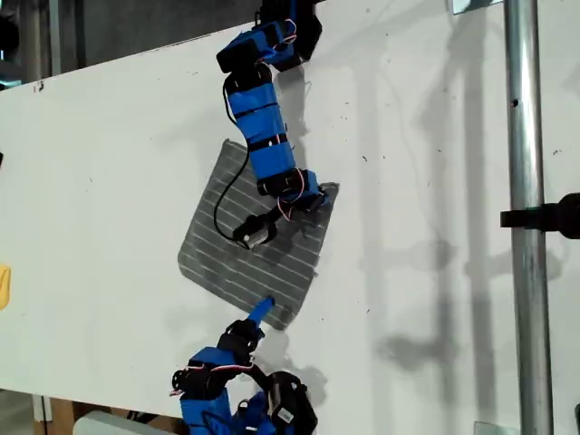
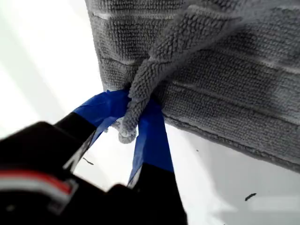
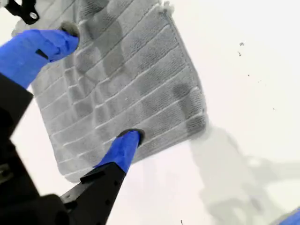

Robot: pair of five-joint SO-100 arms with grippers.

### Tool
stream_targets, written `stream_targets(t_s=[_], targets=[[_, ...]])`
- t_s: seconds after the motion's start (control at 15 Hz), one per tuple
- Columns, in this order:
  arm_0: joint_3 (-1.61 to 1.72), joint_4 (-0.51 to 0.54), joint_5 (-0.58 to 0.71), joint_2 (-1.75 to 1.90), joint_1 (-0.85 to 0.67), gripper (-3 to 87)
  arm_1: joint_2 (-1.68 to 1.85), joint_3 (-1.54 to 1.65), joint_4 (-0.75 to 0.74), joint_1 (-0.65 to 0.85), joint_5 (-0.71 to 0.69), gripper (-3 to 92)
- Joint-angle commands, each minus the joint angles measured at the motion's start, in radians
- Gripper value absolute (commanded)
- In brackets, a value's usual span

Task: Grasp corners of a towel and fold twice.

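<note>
First wrist view: towel (image 2: pixel 225 89) corner (image 2: pixel 133 110) was pinched between my first gripper's (image 2: pixel 133 124) closed jaws | second wrist view: my second gripper (image 3: pixel 101 84) gaped over flat towel, holding nothing | exterior view: towel lay on white table (image 1: pixel 435 299) between both arms.

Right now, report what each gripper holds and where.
My first gripper pinches a corner of the towel. My second gripper holds nothing, jaws open.
</note>
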Motion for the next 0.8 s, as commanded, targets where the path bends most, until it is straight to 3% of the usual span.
stream_targets(t_s=[0.0,0.2,0.53,0.67,0.73], targets=[[0.156,-0.172,-0.018,-0.002,-0.043,34.5,0.034,-0.018,-0.021,-0.012,0.009,-0.2],[0.324,-0.348,-0.034,-0.040,-0.081,34.2,0.054,-0.018,-0.023,-0.014,0.009,-0.2],[0.328,-0.459,-0.060,-0.299,-0.109,32.0,0.074,-0.014,-0.028,-0.018,0.012,-0.2],[0.307,-0.483,-0.081,-0.365,-0.110,18.7,0.077,-0.008,-0.028,-0.020,0.012,-0.2],[0.304,-0.488,-0.086,-0.365,-0.109,7.9,0.077,-0.005,-0.028,-0.020,0.012,-0.2]])
